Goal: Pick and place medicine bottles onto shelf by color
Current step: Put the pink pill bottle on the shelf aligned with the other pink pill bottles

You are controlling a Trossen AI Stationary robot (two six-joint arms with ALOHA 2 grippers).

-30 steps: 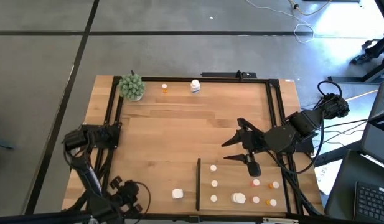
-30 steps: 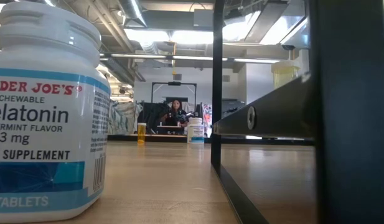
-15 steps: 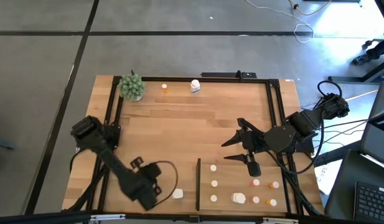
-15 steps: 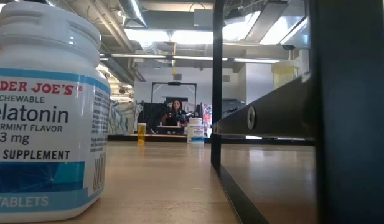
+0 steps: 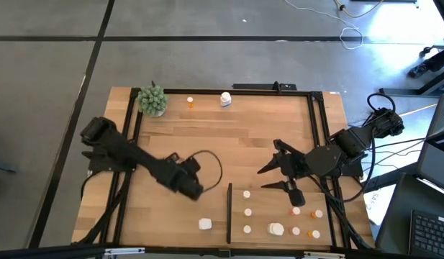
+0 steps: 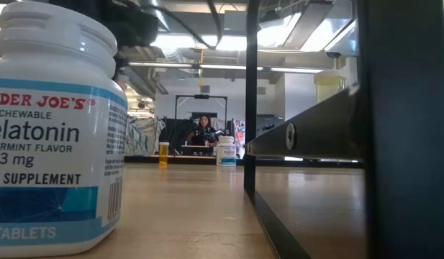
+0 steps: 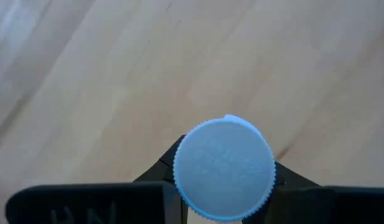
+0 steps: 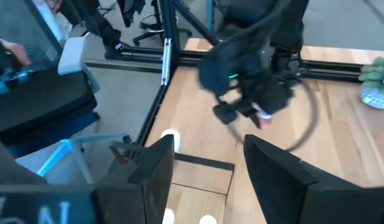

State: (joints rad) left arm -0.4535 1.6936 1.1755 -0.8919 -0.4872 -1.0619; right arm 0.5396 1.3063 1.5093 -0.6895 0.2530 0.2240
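The left tool (image 5: 195, 188) hangs over the middle of the worktop (image 5: 222, 140). In the left wrist view it is pinching a small bottle (image 7: 224, 168); all that shows of the bottle is its round white cap, seen end on between the two dark fingers, so the bottle points straight out ahead of the tool. Bare wood lies under it.

The shelf (image 5: 279, 198) is the pale panel at the near right of the worktop. A thin black strip (image 5: 229, 212) runs along its left side. The shelf lies to the right of the left tool and a bit nearer. The black strip sits between them, so the bottle probably has to cross over the strip to land on the shelf.

On the shelf, white bottles (image 5: 247, 212) stand in a row just right of the strip. Orange bottles (image 5: 306, 214) stand farther right. One more white bottle (image 5: 205, 224) stands on the worktop left of the strip, near the front edge.

The right tool (image 5: 275, 176) waits over the far edge of the shelf. Its fingers are about half open and hold nothing. It is nearer to the shelf, but the left tool has the bottle.
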